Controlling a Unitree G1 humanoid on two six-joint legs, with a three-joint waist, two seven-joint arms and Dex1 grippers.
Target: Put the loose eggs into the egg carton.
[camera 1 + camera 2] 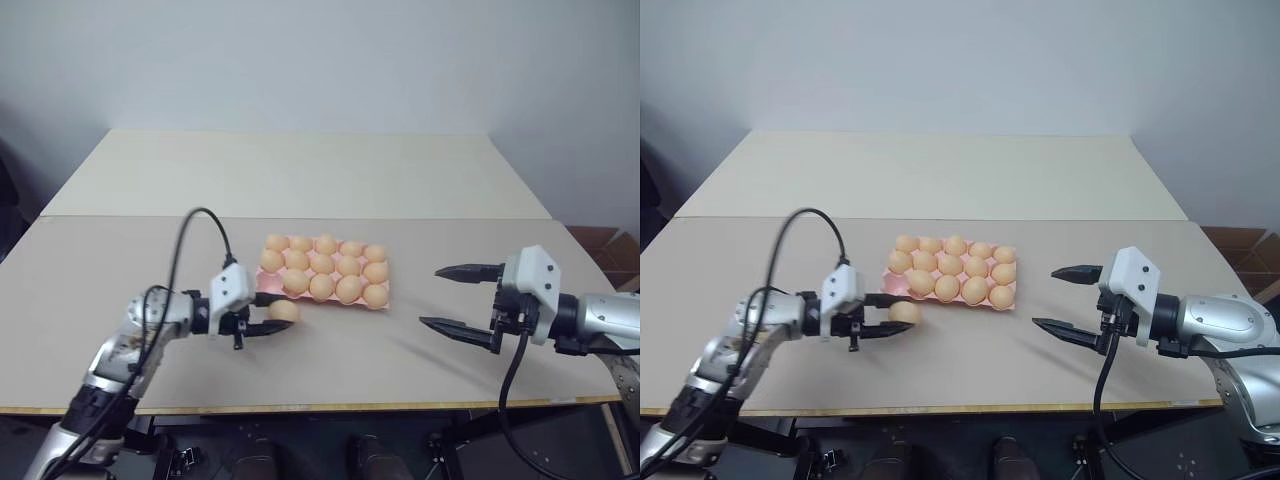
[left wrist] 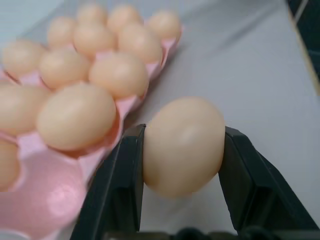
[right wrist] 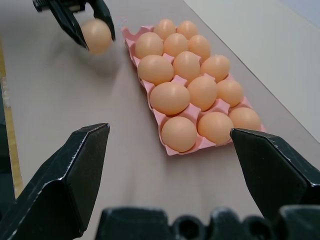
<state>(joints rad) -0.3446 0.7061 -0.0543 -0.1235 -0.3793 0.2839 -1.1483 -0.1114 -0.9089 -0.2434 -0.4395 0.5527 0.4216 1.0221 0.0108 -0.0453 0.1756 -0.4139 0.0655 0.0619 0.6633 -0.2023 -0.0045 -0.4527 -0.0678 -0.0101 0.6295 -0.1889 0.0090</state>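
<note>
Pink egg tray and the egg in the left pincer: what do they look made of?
Pale pink rectangular egg tray: looks like thin moulded plastic, with a glossy sheen in the empty cup.
Tan-orange oval egg held in the left pincer: smooth, uniform, softly shiny; real shell or plastic dummy, can't tell.

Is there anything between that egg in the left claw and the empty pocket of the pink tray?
Yes, one finger of that claw. The left end effector grips the loose egg right beside the egg carton; its empty cup sits at the near corner.
</note>
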